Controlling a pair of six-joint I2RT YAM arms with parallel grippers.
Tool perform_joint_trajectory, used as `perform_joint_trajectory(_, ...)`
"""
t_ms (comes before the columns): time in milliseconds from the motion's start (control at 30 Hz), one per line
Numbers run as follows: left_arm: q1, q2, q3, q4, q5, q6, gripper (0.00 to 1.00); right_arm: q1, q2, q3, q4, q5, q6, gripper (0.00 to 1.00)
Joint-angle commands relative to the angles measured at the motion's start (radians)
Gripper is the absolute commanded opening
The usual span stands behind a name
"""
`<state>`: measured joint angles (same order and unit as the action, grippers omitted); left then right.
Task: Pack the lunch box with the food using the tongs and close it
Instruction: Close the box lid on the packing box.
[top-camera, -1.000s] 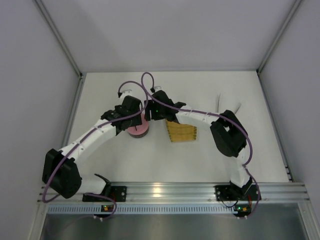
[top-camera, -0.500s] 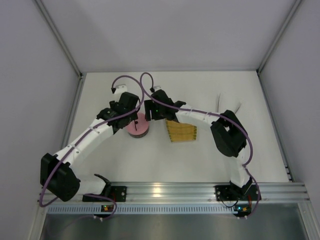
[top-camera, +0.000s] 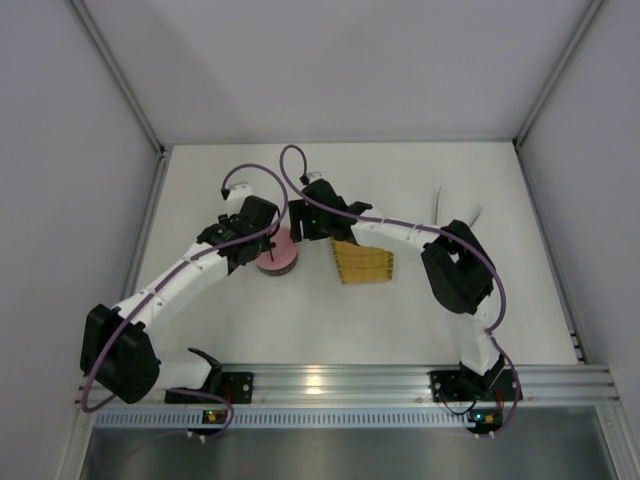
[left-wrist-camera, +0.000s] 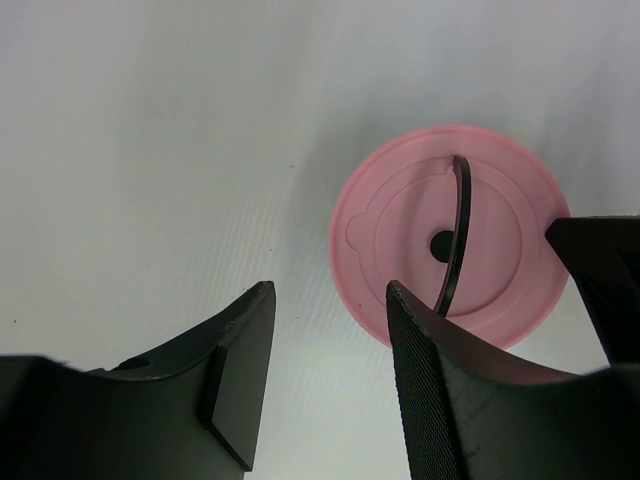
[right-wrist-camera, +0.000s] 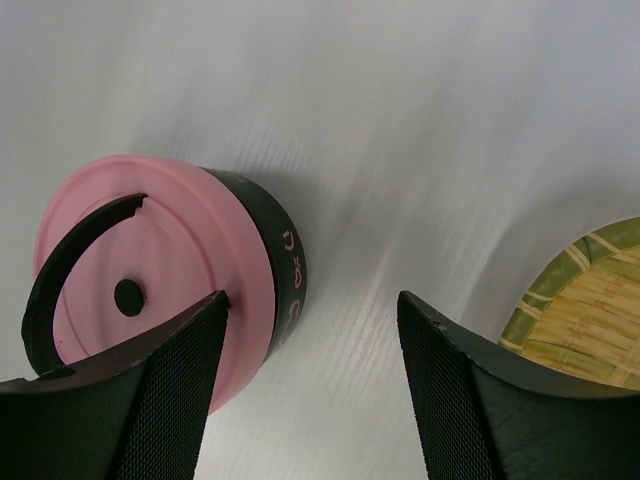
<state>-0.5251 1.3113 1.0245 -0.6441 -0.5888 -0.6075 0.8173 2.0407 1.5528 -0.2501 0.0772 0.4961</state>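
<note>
**Mia:** Where is the lunch box?

**Tom:** The small round lunch box with a dark side (right-wrist-camera: 285, 265) stands on the white tabletop (top-camera: 300, 320). It is just to the left of the flat yellow woven tray (top-camera: 363, 263).

**Mia:** Is it shut?

**Tom:** Yes. The flat round pink lid (left-wrist-camera: 500, 230) sits on top of it. A thin black curved handle (left-wrist-camera: 462, 220) runs across the lid.

**Mia:** What about the left fingers?

**Tom:** The left fingers (left-wrist-camera: 238, 360) are right by the lid. They are apart, and bare tabletop and a bit of the lid show between them. In the left wrist view one finger hides a bit of the lid's edge.

**Mia:** And the right fingers?

**Tom:** The right fingers (right-wrist-camera: 455, 400) are at the other side of the box. They are apart too and hold nothing. One is over the lid's edge, and the other is nearer the tray.

**Mia:** Where are the tongs?

**Tom:** The long thin pale tongs (top-camera: 439, 203) lie at the far right of the tabletop, well apart from the box. The right arm hides part of them.
</note>
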Motion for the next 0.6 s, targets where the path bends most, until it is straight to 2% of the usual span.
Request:
perform_joint_trajectory(0, 0.007, -0.041, -0.010, 0.031, -0.029, -0.015, 0.54, 0.022, -0.060, 0.030, -0.032, 0.006, -0.024, 0.68)
perform_joint_trajectory(567, 0.016, -0.081, -0.030, 0.073, -0.005, -0.011, 0.57, 0.022, -0.123, 0.035, -0.034, 0.007, -0.030, 0.68)
